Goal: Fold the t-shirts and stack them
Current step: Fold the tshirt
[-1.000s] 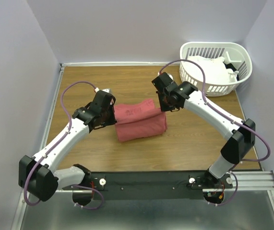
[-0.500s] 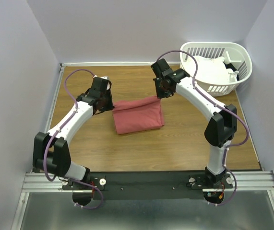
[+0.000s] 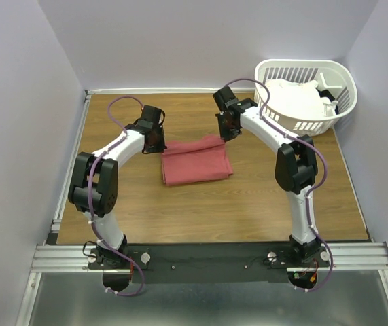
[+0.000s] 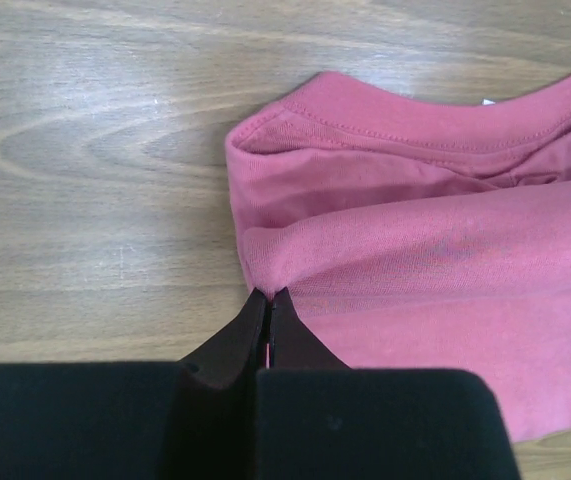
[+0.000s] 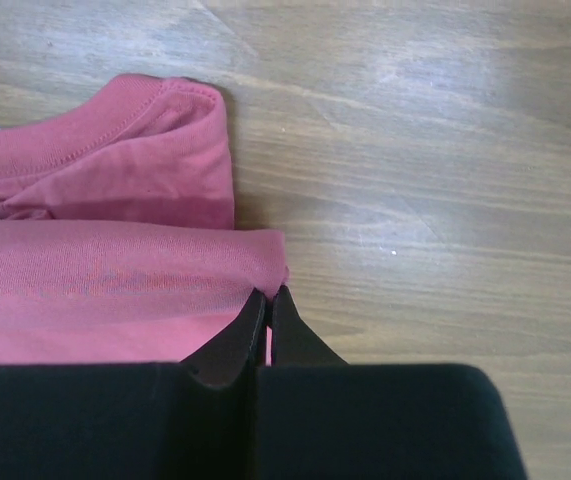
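T-shirt (image 3: pixel 196 160), coral-red, lies folded mid-table (image 3: pixel 146 210). The left gripper (image 3: pixel 162 145) has its jaws clamped on the far left corner, the right gripper (image 3: pixel 223 136) on the far right corner. White t-shirts (image 3: pixel 295 100) fill the basket (image 3: pixel 304 68).

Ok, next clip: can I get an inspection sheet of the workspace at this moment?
Surface: wooden table, no stains seen.
Job's things: coral-red t-shirt folded, lying mid-table; white t-shirts heaped in the basket.
Clutter: nothing seen.
Grippers: left gripper shut on the coral-red t-shirt's far-left corner; right gripper shut on its far-right corner.
Cables: purple cables loop along both arms, clear of the shirt.
Surroundings: white laundry basket at the far right corner; lilac walls; metal rail at the near edge.
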Controlling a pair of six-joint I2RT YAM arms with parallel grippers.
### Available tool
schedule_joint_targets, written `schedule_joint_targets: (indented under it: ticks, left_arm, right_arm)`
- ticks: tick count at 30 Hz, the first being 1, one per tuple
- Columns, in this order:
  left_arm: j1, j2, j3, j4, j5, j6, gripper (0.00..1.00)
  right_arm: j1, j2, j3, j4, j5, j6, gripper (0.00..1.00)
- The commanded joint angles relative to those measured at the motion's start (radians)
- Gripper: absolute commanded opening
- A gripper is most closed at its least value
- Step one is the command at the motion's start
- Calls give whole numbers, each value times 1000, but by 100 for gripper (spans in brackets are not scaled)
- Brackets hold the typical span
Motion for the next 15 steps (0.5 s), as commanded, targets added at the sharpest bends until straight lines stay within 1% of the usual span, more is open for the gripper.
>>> schedule_joint_targets:
  ticks: [1,2,5,6,7,8,9,10,11,12,13,14,15]
  left_arm:
    - [40,-17,-8,4,-94,10,0]
    - [47,-16,-14,16,-95,7,1]
    - [50,-14,-22,21,-88,-4,10]
    - [50,-22,-30,25,-79,-9,16]
    - [50,-29,-36,30,-77,-13,20]
    - [50,-58,-43,35,-78,-18,30]
    - [50,-74,-51,38,-78,-24,38]
    - [50,-89,-69,41,-80,-32,48]
    - [51,-127,-79,44,-80,-38,62]
    - [50,-149,-102,47,-79,-44,68]
    - [50,-170,-112,48,-74,-58,71]
    - [50,-224,-126,54,-68,-67,76]
    - [47,-253,-158,71,-51,-75,77]
  right_arm:
    - [-28,18,1,39,42,-33,6]
    - [-28,21,1,54,45,-33,9]
    - [-28,14,0,77,31,-30,15]
    - [-28,-3,-3,85,19,-27,21]
    - [-26,-17,-11,94,15,-27,23]
    - [-29,-31,-28,114,4,-28,27]
    - [-28,-45,-40,123,-1,-30,32]
    - [-28,-78,-51,131,-4,-33,41]
    - [-28,-95,-63,151,-16,-35,45]
    - [-26,-117,-103,163,-21,-38,48]
    - [-26,-158,-123,180,-30,-36,51]
    - [-28,-181,-150,221,-44,-39,51]
    - [-28,-201,-201,244,-91,-44,51]
